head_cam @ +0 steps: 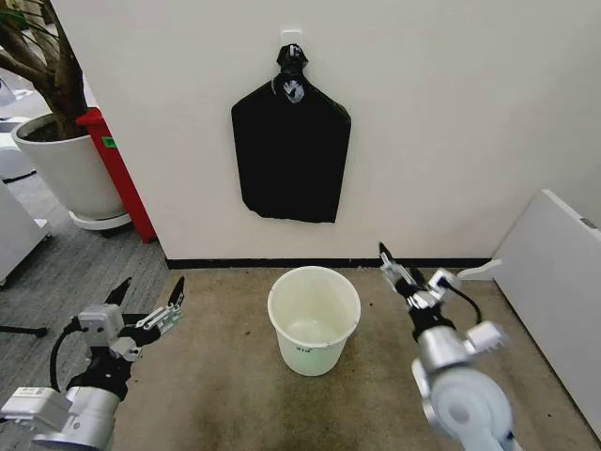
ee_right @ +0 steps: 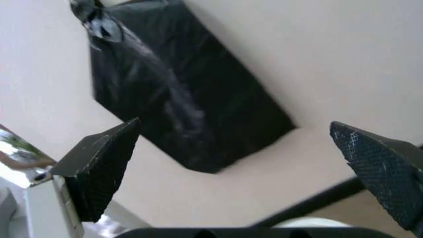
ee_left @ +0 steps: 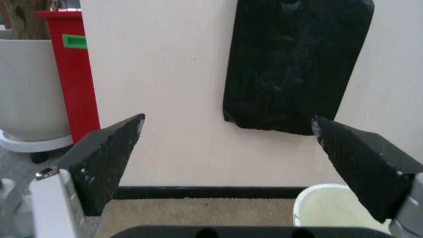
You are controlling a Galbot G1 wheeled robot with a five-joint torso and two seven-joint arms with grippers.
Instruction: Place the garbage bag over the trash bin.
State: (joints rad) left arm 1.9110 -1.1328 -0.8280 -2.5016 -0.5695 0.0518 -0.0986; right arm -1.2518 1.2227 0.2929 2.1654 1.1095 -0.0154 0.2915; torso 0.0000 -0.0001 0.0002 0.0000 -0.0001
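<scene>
The garbage bag [head_cam: 291, 150] hangs flat on the wall above the trash bin [head_cam: 314, 320], which sits on the floor. The left gripper [head_cam: 150, 294] waits on one side of the bin and the right gripper moves on the other, both wide open and holding nothing.

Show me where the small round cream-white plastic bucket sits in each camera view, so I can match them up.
Head view: the cream-white plastic bucket stands on the floor at centre, below the flat black bag bundle hanging on the wall.
Left wrist view: its rim is beside the right-hand finger.
Right wrist view: a pale sliver at the bottom edge may be its rim.
Shared landmark: the black bundle.
</scene>
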